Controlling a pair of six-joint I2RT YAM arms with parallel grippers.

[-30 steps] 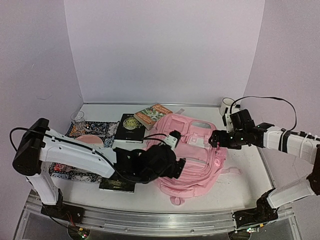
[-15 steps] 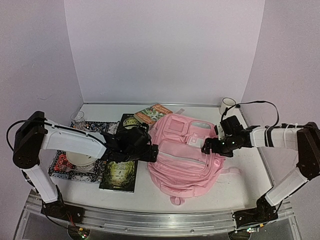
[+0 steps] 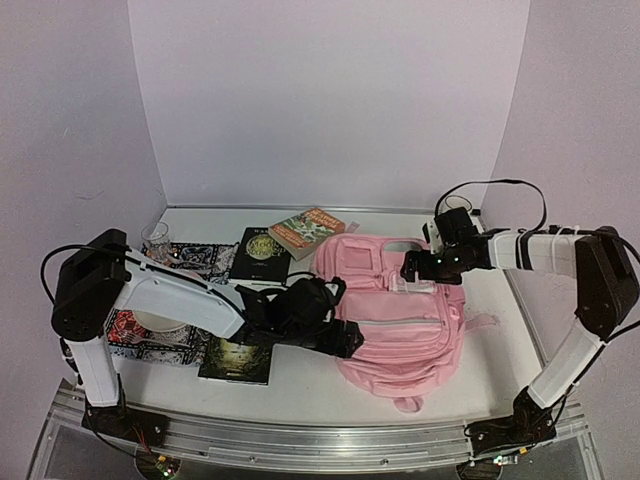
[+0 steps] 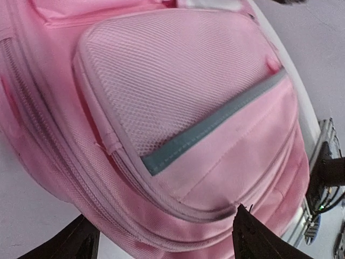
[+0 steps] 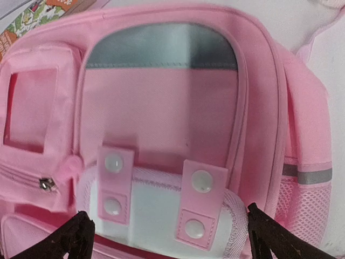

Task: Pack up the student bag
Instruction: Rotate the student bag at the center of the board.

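Note:
The student bag [image 3: 400, 315] is a pink backpack lying flat, front up, right of the table's middle. My left gripper [image 3: 345, 340] is low at its near-left edge. In the left wrist view the bag's mesh pocket [image 4: 178, 81] and zip seams fill the frame, and the left gripper [image 4: 167, 245] is open with a finger on each side of the bag's edge. My right gripper [image 3: 420, 268] hovers over the bag's upper part. It is open in the right wrist view [image 5: 172, 243], with the white patch [image 5: 156, 216] and its two pink snap straps between the fingers.
A black book [image 3: 262, 255] and a colourful book [image 3: 305, 230] lie behind the bag's left side. Another dark book [image 3: 237, 360] lies near the front by the left arm. A patterned cloth [image 3: 195, 262], a glass [image 3: 155, 237] and a pale bowl [image 3: 150, 320] are at the left.
The bag has slid and turned to the right. My left gripper moved right and nearer along its edge. My right gripper drew back over the bag's top.

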